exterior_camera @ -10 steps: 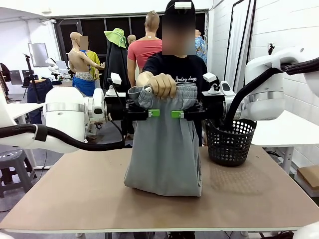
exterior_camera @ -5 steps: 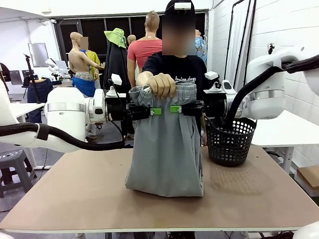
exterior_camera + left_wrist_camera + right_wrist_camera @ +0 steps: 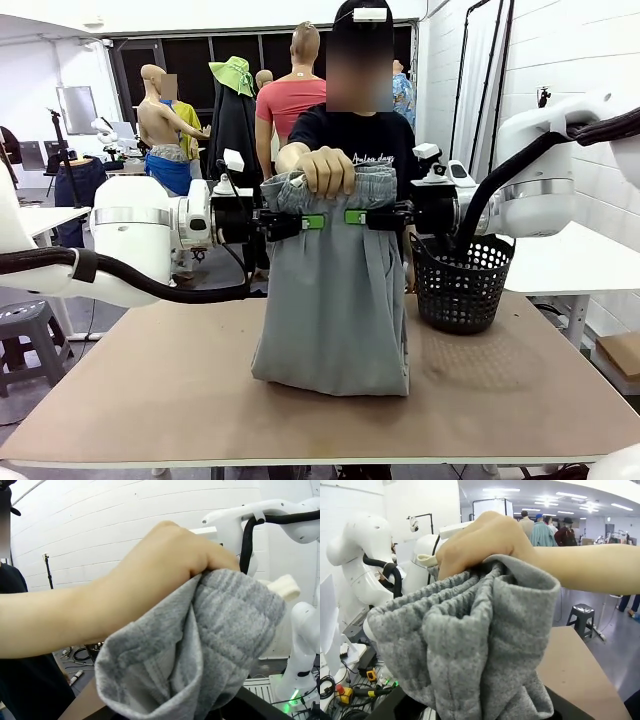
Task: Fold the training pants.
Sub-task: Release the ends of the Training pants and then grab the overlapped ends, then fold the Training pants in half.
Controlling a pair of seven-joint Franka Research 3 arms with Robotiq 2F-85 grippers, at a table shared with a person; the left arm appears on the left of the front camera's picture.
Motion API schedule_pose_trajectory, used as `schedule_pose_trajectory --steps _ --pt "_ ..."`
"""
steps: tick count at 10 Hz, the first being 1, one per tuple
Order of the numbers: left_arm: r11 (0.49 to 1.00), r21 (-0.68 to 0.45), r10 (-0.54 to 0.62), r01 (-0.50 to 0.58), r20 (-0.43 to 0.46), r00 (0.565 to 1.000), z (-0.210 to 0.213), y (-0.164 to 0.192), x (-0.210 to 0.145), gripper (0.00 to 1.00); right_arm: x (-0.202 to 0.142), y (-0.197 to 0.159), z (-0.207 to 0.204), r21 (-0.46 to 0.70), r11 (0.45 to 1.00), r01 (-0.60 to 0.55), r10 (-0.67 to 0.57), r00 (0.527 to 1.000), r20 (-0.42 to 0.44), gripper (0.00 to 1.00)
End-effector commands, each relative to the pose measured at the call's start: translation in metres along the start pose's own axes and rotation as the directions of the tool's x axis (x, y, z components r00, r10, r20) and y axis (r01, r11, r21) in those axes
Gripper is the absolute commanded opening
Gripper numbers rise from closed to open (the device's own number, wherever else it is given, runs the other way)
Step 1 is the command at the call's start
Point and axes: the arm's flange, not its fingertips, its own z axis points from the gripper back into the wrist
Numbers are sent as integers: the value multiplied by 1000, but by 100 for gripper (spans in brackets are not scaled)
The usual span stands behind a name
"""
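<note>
A black mesh basket [image 3: 462, 290] stands far right; its contents cannot be made out. The training pants [image 3: 333, 290] hang mid-table from a person's hand [image 3: 326, 170], flanked by the left gripper [image 3: 308, 222] and right gripper [image 3: 356, 217]; whether either grips cannot be told.

Brown table [image 3: 150, 400]: training pants' [image 3: 330, 340] hem and black basket [image 3: 462, 285] rest on it.

Light grey soft jersey training pants [image 3: 335, 300] with gathered elastic waistband, hanging upright above table centre, waistband bunched at top, legs falling straight as one panel, lower end folded and resting on the tabletop.
</note>
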Motion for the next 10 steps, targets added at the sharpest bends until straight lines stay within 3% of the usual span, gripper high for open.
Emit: schedule_pose_trajectory --steps 1,2,3,4,10 --pt "999 -42 9 -9 -2 1000 -1 0 2 0 8 -8 -5 -3 1000 11 -11 999 -48 0" --pt "999 -53 -8 10 38 999 -2 2 2 0 9 -12 -12 -6 1000 7 -7 995 -95 0" --pt "990 -103 100 -96 36 994 3 5 -4 0 2 -1 0 0 1000 -3 3 1000 -16 0" --pt "1000 -13 4 -4 3 1000 -1 0 -2 0 2 -1 0 0 1000 -3 3 1000 -16 0" --pt "1000 -13 4 -4 3 1000 -1 0 -2 0 2 -1 0 0 1000 -3 3 1000 -16 0"
